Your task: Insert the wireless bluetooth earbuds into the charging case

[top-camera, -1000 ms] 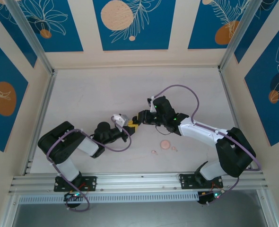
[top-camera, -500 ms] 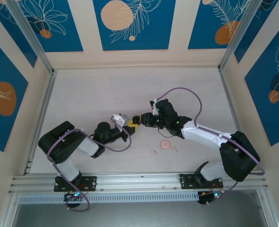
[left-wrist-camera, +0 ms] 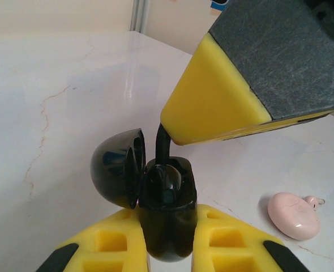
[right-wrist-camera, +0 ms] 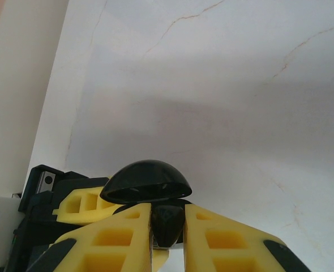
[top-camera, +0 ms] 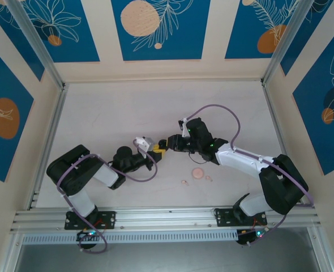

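Table (top-camera: 127, 113) of pale, veined board carries the whole job. In the top view the left arm (top-camera: 79, 170) reaches in from 8 o'clock and the right arm (top-camera: 246, 161) from 4 o'clock, and they meet close to its middle.

The left gripper (left-wrist-camera: 167, 226) is clamped on the body of the black charging case (left-wrist-camera: 166, 241), holding it up off the surface with its domed lid (left-wrist-camera: 117, 168) swung open toward 9 o'clock in the left wrist view. The right gripper (right-wrist-camera: 167, 226) pinches a black earbud (left-wrist-camera: 162, 141) and comes in from 1 o'clock of the case, with the bud's thin stem pointing down into the open well. By my reading this is mid-insertion: the bud is at the mouth of the case and not seated. Whether the other black bud already sits inside I cannot tell, as the glossy interior hides it.

A pink case (top-camera: 198, 173) lies on the table toward 4 o'clock of the meeting grippers and appears shut. Two pink earbuds lie loose just beside it, one (top-camera: 184, 182) at its 8 o'clock and one (top-camera: 208, 178) at its 4 o'clock, so that pair remains to be done.

The held bud is small, black, shiny and curved.
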Robot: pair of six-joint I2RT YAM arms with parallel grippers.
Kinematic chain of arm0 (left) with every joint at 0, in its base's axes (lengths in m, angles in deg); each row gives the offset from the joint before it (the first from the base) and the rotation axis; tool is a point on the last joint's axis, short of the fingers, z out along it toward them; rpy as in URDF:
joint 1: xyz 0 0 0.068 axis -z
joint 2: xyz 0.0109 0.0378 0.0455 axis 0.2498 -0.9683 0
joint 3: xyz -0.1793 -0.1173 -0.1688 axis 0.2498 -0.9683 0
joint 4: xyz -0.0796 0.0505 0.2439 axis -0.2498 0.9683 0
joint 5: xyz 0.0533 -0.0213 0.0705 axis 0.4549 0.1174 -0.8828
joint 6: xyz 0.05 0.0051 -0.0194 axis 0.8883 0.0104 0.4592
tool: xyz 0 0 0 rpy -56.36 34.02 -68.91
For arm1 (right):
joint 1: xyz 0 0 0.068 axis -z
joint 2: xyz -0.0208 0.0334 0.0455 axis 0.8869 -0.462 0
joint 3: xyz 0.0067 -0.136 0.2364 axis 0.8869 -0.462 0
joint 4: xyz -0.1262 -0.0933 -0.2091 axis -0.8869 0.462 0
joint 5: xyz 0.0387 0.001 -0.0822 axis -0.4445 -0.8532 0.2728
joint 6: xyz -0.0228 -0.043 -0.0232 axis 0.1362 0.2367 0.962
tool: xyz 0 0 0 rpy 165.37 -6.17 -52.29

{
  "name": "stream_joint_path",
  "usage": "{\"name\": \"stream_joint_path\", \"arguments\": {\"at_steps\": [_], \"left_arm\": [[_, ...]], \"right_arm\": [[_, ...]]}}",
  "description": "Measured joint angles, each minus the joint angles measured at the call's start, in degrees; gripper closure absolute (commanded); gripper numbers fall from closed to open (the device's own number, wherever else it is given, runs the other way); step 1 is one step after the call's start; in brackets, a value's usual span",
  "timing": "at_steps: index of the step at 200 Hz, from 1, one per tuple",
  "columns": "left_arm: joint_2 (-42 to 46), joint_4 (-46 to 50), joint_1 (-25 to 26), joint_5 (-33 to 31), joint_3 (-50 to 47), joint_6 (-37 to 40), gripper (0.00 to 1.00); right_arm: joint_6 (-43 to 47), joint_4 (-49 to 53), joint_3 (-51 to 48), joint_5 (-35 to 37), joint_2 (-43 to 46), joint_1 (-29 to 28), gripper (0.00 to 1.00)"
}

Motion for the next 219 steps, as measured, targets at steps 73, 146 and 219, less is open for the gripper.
{"name": "stream_joint_path", "arguments": {"at_steps": [73, 146, 219], "left_arm": [[0.00, -0.39, 0.00, 2.27, -0.04, 0.28, 0.91], [0.13, -0.59, 0.00, 5.57, -0.04, 1.11, 0.91], [1.62, -0.39, 0.02, 7.76, -0.35, 2.14, 0.90]], "right_arm": [[5.05, 3.10, 0.70, -9.18, -0.07, 4.04, 0.81], [11.06, 6.84, 1.73, -15.41, -0.04, 6.25, 0.81], [18.10, 11.02, 3.28, -19.63, 0.42, 7.58, 0.82]]}}
